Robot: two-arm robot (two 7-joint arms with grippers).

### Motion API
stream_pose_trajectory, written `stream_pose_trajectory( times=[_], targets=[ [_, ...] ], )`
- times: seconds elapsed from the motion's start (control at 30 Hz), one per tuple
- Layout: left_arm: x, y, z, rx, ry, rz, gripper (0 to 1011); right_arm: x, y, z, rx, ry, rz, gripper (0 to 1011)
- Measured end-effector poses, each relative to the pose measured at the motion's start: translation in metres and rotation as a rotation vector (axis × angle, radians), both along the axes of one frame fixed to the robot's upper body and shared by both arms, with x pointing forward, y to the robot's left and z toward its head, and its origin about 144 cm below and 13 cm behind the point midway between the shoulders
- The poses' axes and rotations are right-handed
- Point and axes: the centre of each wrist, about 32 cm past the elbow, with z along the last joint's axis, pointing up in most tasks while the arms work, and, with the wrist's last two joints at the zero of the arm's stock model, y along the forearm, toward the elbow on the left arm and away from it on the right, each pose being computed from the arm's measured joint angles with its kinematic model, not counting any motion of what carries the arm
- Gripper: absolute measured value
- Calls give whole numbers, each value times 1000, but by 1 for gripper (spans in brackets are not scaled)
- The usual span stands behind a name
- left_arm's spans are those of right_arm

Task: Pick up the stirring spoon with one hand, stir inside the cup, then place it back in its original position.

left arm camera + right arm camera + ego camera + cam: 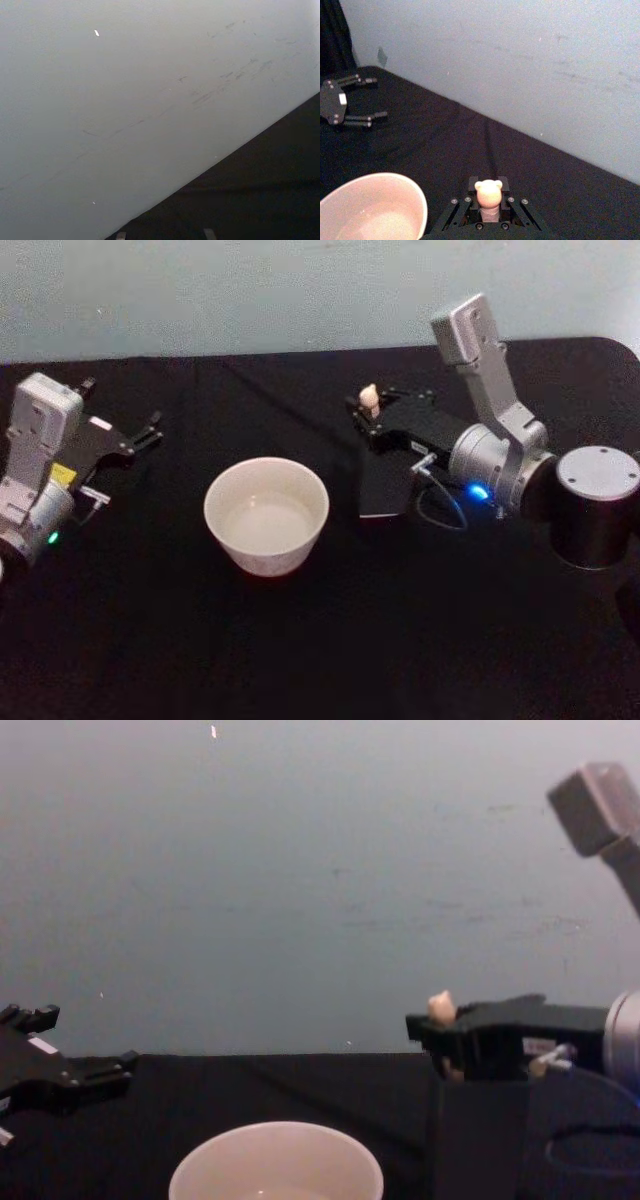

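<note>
The stirring spoon's beige animal knob (369, 396) (488, 194) (441, 1006) sticks up from a dark square holder (386, 485) (478, 1140); its stem and bowl are hidden inside. My right gripper (368, 413) (489, 186) (437, 1026) sits over the holder's top, shut on the handle just below the knob. The cream-white cup (266, 515) (370, 212) (275, 1162) stands left of the holder, apart from it. At the table's left, my left gripper (125, 412) (369, 99) (78, 1042) rests open and holds nothing.
A black cloth covers the table (320, 640), and a pale grey wall (300, 290) runs close behind its far edge. A looped cable (441, 510) hangs at my right wrist beside the holder. Open cloth lies in front of the cup.
</note>
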Motion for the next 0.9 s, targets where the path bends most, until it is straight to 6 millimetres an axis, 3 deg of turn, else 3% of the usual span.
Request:
stream_pose_trajectory(
  times=[0.5,0.9],
  targets=[
    [0,0,0,0,0,0,1001,-13,-10,43,132,-128,3,217],
    [0,0,0,0,0,0,1001,-15,-7,60,219,-205,6,217]
  ],
)
